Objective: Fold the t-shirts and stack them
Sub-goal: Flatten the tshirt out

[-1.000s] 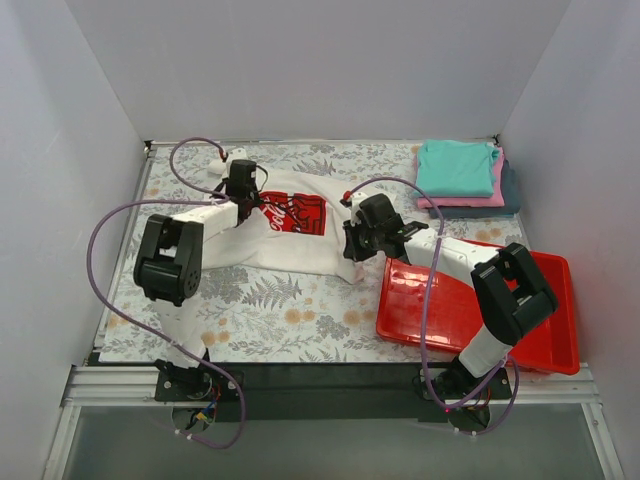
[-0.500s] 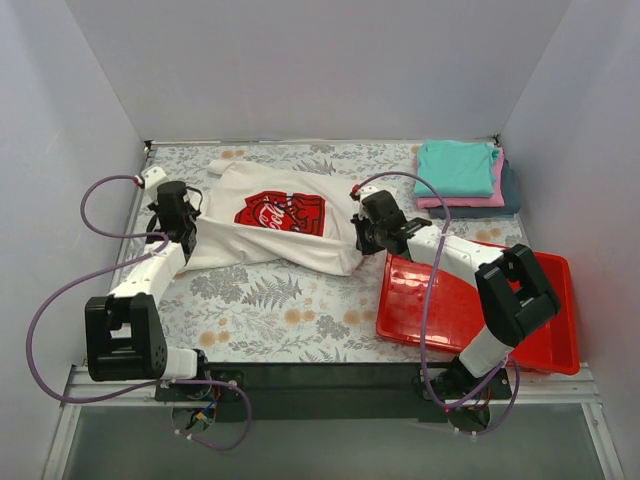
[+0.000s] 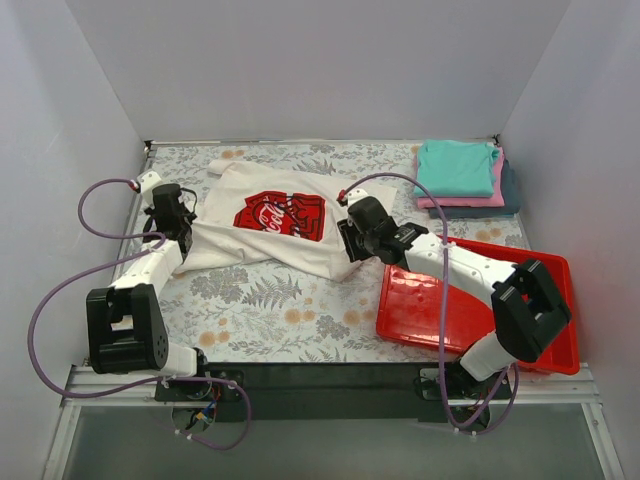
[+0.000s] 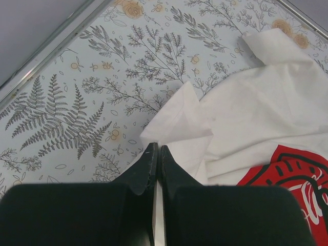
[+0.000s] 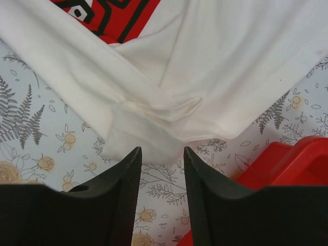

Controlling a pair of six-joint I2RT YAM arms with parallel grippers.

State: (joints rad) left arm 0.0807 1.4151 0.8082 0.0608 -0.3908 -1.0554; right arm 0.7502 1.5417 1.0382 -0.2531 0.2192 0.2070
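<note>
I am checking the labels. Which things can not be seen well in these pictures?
Top view: the dark blue-grey tee lies mostly under the teal tee and pink tee.
Right wrist view: the red logo is cut off by the top edge.
Top view: the right arm covers part of the red tray.

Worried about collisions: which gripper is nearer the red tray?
Right. The right gripper is just beside the tray's rim; left gripper is beyond the white tee, near the table's opposite edge.
</note>
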